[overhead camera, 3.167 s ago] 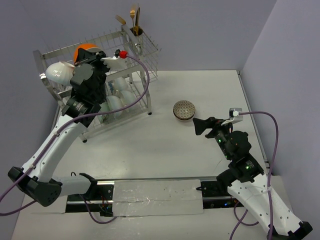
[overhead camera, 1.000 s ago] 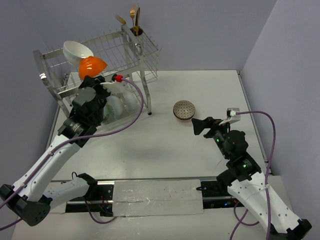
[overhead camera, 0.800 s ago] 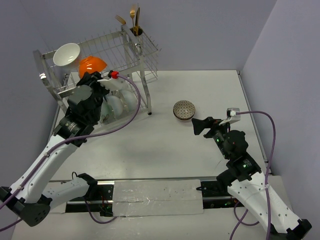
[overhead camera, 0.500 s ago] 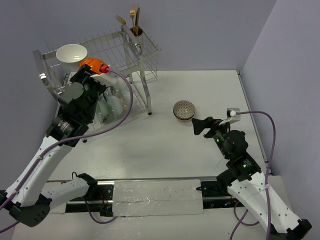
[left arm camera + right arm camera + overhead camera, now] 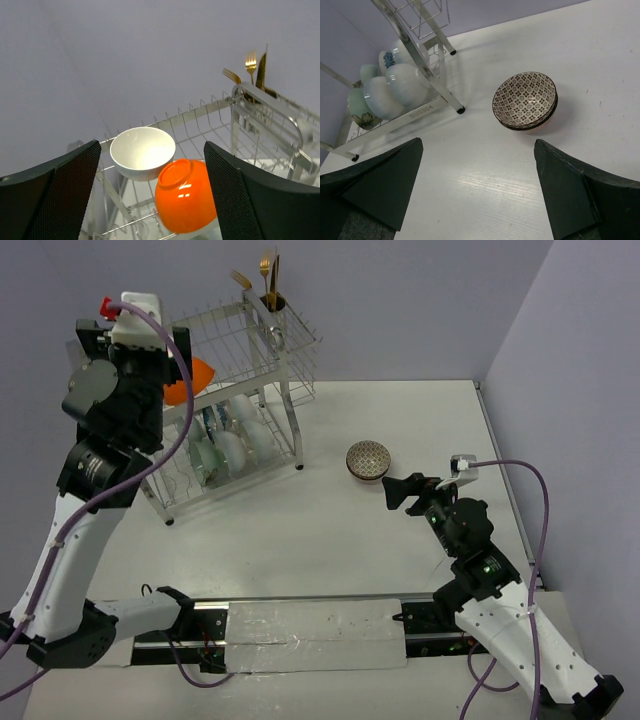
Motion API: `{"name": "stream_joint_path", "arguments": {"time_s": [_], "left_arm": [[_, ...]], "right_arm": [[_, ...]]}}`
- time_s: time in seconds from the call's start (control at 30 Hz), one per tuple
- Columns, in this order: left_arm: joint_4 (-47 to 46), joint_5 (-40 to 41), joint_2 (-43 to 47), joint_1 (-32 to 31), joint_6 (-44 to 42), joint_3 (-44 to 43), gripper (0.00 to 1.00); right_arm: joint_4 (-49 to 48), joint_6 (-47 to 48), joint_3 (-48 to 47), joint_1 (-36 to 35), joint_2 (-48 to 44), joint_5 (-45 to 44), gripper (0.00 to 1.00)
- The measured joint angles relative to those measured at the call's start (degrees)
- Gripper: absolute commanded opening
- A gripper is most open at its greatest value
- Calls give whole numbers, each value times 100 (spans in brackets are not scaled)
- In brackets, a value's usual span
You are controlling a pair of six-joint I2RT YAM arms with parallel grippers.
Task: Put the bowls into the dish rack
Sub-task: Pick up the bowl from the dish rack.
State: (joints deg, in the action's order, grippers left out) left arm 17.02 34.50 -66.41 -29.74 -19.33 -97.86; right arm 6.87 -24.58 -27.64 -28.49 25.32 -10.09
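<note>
Bowl (image 5: 525, 100), patterned, sat on table (image 5: 400, 410) at centre right of the top view, well apart from dish rack (image 5: 240, 330). Judged rigid, slick, chippable; pinch the rim. Right gripper (image 5: 477, 200) spread wide, empty, near it. Left gripper (image 5: 150, 150) likewise spread, empty, above orange bowl (image 5: 185, 202).

The worktop (image 5: 330, 530) is white and rectangular, with lilac-grey walls on its far and right sides. At the far left the rack (image 5: 262, 352) stands on it on thin metal legs. To the right of the rack and well apart from it, about halfway back, a patterned bowl (image 5: 367, 459) sits upright on the bare surface. In the right wrist view a second rim shows under it, so it may be two bowls nested. Along the near edge lies a black rail (image 5: 315, 632) with a silver plate on top, and both arm bases are on it.
</note>
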Motion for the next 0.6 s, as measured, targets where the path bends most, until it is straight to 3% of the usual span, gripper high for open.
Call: {"name": "stream_joint_path", "arguments": {"time_s": [0.33,0.6], "left_arm": [[1106,280,-1381,1506,1495,-1241,86],[1934,-219,-1672,2728,2863,-1272,79]], "right_arm": [[0,2,0,0,203,7,99],[2,0,2,0,229,9,99]]}}
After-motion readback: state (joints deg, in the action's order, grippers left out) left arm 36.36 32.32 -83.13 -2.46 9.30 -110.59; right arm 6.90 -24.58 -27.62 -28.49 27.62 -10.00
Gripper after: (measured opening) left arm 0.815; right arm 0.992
